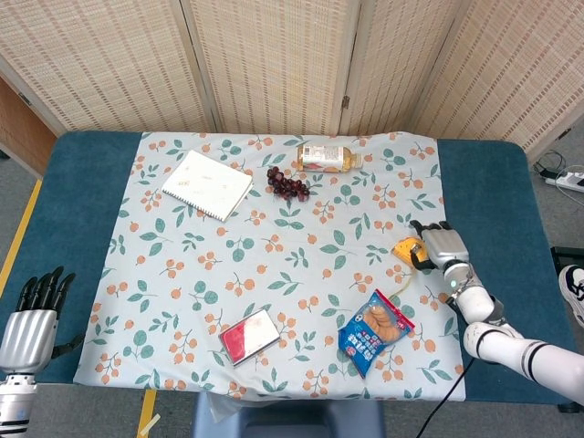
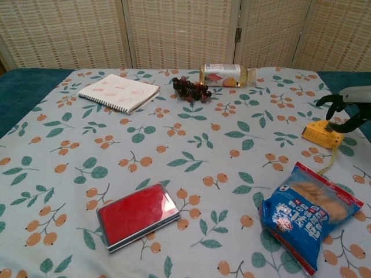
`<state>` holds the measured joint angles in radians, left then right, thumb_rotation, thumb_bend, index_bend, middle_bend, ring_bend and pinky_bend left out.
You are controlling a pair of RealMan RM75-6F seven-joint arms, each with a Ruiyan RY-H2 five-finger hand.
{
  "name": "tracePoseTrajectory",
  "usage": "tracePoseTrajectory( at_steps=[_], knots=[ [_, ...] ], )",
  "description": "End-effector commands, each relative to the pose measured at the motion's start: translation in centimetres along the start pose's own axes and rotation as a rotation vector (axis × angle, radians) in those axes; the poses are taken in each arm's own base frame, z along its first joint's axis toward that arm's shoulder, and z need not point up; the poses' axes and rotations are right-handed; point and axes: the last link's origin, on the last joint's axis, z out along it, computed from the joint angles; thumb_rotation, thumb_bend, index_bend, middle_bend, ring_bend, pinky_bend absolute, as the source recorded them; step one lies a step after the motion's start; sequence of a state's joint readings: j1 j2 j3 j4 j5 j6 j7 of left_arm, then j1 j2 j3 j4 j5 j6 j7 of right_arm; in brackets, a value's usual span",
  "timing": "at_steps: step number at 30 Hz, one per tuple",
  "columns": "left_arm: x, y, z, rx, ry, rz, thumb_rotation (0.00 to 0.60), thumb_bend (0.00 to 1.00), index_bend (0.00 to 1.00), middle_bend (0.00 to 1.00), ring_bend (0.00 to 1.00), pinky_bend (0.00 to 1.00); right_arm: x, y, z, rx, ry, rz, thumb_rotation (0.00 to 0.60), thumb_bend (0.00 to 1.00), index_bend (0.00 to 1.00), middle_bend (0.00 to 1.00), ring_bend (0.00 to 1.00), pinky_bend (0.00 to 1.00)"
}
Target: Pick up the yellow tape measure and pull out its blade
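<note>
The yellow tape measure (image 1: 407,248) (image 2: 320,134) lies flat on the floral cloth at the right side, with a thin yellow cord trailing toward the snack bag. My right hand (image 1: 439,246) (image 2: 346,108) hovers just to its right, fingers spread and curved over the tape measure's right end, holding nothing. The chest view does not make clear whether a fingertip touches the case. My left hand (image 1: 33,314) hangs off the table's near left corner with fingers straight and apart, empty; only the head view shows it.
A blue snack bag (image 1: 376,330) (image 2: 310,211) lies just in front of the tape measure. A red case (image 1: 249,335) (image 2: 136,215) sits at the front centre. A notebook (image 1: 207,184), grapes (image 1: 287,182) and a lying bottle (image 1: 328,157) are at the back.
</note>
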<state>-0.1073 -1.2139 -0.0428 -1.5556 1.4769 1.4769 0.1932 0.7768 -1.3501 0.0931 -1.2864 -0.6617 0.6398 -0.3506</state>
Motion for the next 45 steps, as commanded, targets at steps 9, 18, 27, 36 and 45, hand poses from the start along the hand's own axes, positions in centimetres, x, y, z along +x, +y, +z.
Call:
tracePoseTrajectory(
  at_steps=[9,18,27,36,45],
  knots=[
    [0.0,0.0,0.2,0.003,-0.001,0.001,0.6,0.19,0.04,0.01,0.02,0.0,-1.0,-1.4,-1.0,0.084,-0.025,-0.001,0.447,0.58,0.0,0.26,0.13,0.0],
    [-0.2,0.0,0.2,0.003,-0.006,-0.004,0.6,0.19,0.04,0.01,0.02,0.0,-1.7,-1.8,-3.9,0.16,0.008,-0.021,0.443,0.6,0.0,0.26,0.13,0.0],
    [-0.2,-0.3,0.0,0.011,-0.003,-0.008,0.6,0.19,0.04,0.01,0.02,0.0,-1.4,0.7,-5.4,0.148,0.147,-0.183,0.457,0.4,0.0,0.08,0.08,0.0],
    [0.0,-0.2,-0.1,0.007,-0.005,-0.018,0.6,0.19,0.04,0.01,0.02,0.0,-1.6,3.2,-5.5,0.101,0.164,-0.294,0.46,0.33,0.0,0.08,0.07,0.0],
    [0.0,0.0,-0.2,-0.005,-0.015,-0.034,0.6,0.19,0.04,0.01,0.02,0.0,-3.0,1.9,-3.0,0.11,0.143,-0.3,0.46,0.33,0.0,0.07,0.07,0.0]
  ],
)
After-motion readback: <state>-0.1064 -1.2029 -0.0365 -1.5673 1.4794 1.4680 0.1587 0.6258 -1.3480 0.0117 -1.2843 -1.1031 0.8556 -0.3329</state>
